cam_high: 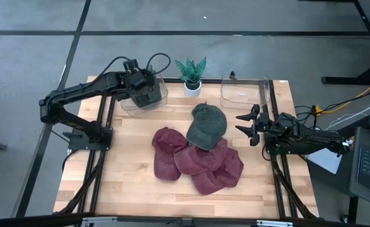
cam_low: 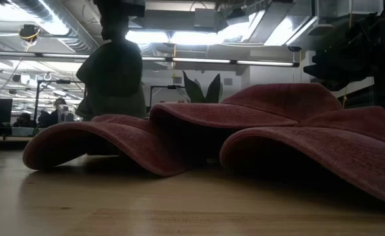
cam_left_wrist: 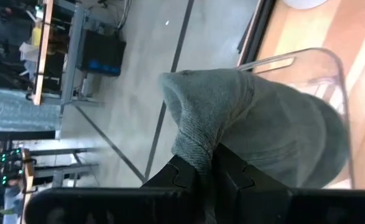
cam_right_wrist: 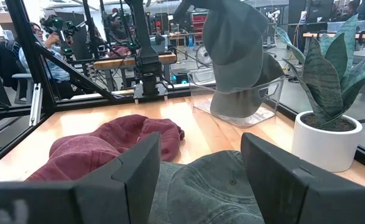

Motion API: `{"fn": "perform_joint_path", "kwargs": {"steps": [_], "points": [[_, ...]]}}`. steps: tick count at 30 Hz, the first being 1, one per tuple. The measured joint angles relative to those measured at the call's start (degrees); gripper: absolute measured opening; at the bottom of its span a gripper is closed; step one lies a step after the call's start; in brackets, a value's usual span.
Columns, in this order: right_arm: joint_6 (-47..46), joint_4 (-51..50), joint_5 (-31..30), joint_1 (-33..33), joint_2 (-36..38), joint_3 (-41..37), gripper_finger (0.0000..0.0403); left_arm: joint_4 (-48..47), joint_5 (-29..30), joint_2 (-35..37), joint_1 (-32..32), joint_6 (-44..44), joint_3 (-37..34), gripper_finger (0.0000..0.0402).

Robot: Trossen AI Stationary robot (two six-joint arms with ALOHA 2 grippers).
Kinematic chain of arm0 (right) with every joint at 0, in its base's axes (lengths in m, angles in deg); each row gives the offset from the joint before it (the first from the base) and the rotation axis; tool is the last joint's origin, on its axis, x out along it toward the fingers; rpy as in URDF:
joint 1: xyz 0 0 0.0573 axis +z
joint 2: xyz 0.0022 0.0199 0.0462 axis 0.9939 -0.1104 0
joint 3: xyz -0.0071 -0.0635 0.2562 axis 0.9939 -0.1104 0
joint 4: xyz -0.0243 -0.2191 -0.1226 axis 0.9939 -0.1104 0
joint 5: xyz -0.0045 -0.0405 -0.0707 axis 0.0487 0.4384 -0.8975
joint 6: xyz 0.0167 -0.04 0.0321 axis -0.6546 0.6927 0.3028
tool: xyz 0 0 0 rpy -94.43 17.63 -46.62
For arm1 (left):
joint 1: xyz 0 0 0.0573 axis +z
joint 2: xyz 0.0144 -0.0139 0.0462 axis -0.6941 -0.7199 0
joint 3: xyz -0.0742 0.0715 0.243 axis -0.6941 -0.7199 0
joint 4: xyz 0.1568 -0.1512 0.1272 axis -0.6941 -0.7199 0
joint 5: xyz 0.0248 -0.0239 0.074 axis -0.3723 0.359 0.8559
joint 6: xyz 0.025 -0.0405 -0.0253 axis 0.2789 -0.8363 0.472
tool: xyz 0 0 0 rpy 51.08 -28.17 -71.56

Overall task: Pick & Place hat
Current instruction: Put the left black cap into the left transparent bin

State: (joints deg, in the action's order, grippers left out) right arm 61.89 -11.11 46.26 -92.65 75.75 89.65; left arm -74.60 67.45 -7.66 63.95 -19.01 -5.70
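Hanging partly hidden under the left gripper [cam_high: 142,88], clamped on its crown, one green hat [cam_left_wrist: 257,130] hovers over the table's far-left clear bin [cam_high: 125,104]; another green hat [cam_high: 207,125] tops three maroon hats [cam_high: 197,161]. Right gripper [cam_high: 246,125] waits open.

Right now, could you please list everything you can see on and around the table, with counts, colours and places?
Held green hat: one, grey-green, hanging from the left gripper over the left bin.
Green hat on pile: one, grey-green, atop the maroon hats at table centre.
Maroon hats: a pile, about three, count uncertain, table centre.
Left bin: one, clear plastic, back left.
Right bin: one, clear plastic, back right.
Potted plant: one, green leaves, white pot, between the bins.
Person: one, seated beyond the table.
Left gripper: shut on the held green hat.
Right gripper: open, at the right edge.
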Motion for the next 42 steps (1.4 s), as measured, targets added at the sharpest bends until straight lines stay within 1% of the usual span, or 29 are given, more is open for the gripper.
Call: {"fn": "perform_joint_path", "kwargs": {"steps": [5, 9, 13, 18, 27, 33, 38, 42], "points": [[0.0, 0.0, 0.0, 0.01, 0.01, 0.0, 0.0222, -0.18, -3.3, 0.02, 2.21, 0.42, -0.17, 0.0019], [0.0, 0.01, -0.01, 0.0, 0.01, 0.0, 0.0222, 0.26, -4.59, 0.02, 4.12, 0.81, -2.65, 0.0019], [0.0, 0.02, 0.0, 0.0, 0.01, 0.0, 0.0222, 3.17, -4.88, 0.02, 5.78, 1.7, -6.01, 0.0019], [0.0, 0.01, -0.01, 0.02, 0.0, 0.0, 0.0222, 9.24, -8.84, 0.03, 7.97, 3.64, -9.66, 0.002], [0.0, 0.0, -0.01, 0.02, -0.01, 0.0, 0.0222, 13.96, -9.04, 0.04, 11.95, 6.12, -12.96, 0.002], [0.0, 0.0, 0.0, 0.0, 0.0, 0.0, 0.0222, 16.61, -10.62, 0.04, 14.91, 6.2, -15.8, 0.002], [0.0, 0.02, 0.02, 0.01, 0.01, 0.0, 0.0222, 20.5, -13.39, 0.04, 16.73, 6.62, -18.72, 0.002], [0.0, 0.0, 0.01, -0.01, 0.01, 0.0, 0.0222, 24.53, -12.54, 0.04, 18.12, 6.62, -20.92, 0.002]]}}
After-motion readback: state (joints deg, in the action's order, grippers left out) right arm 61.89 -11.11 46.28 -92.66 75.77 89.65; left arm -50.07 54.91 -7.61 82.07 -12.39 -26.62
